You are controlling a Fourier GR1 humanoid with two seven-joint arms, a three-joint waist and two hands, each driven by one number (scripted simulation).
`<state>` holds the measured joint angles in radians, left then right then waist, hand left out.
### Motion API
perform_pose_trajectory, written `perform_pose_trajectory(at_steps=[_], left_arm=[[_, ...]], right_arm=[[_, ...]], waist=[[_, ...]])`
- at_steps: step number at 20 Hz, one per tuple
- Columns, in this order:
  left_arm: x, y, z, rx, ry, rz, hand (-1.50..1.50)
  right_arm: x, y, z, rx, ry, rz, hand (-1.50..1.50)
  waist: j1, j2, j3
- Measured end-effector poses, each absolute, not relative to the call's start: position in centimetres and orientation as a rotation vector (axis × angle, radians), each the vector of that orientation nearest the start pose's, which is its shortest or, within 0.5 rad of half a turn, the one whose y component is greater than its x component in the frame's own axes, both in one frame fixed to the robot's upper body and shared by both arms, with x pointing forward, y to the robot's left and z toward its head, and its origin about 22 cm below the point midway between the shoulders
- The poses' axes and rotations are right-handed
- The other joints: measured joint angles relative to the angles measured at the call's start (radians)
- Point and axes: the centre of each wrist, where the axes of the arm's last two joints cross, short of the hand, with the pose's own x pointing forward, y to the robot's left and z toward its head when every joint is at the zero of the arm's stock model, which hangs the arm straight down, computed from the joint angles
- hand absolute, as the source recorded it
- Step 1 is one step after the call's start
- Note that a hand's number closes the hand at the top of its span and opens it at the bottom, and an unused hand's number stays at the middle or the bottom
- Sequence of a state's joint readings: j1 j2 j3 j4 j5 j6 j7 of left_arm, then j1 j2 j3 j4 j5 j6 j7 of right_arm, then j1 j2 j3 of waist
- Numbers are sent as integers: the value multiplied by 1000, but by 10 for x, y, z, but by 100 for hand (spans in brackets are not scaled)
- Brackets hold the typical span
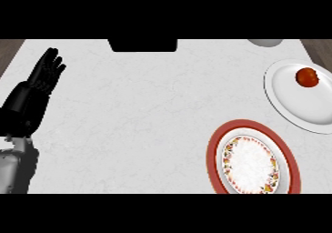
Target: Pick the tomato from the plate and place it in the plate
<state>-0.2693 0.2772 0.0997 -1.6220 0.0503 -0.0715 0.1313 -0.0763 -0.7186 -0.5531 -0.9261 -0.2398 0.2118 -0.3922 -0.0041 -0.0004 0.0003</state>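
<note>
White counter (148, 113) with faint grey veining fills pretty much the whole head view, with strips of brown wood showing at the top corners.

The tomato (307, 77) is way over in the upper right of the frame. It's red with a bit of shine and sits on the white plate (296, 107), in that plate's upper half, closer to the top rim than the middle. The plate's right edge is cut off by the frame.

Just below and left of it, in the lower right, is the red plate (214, 150): wide red rim, white centre with a speckled ring of pattern round it, nothing lying on it. The two plates are near each other, but I can't tell if the rims touch.

The left hand (44, 75) is at the far left edge, black, fingers straight and pointing up toward the top of the frame, close together, holding nothing. Its grey forearm (14, 168) comes in from the lower left corner. So hand and tomato are well apart, at opposite sides of the counter with bare surface between.

At top centre there's a black block (143, 45), and a pale round thing (265, 42) peeks in at the top right, above the white plate.
</note>
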Motion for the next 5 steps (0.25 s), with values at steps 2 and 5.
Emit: perform_pose_trajectory(at_steps=[2, 5], left_arm=[[296, 283, 106, 145, -1744, -231, 0], [298, 280, 102, 146, -1744, -229, 0]], right_arm=[[180, -559, 61, -638, -1640, -113, -150], [165, -574, 57, -661, -1640, -102, -150]], waist=[[1, 0, 0], [3, 1, 0]])
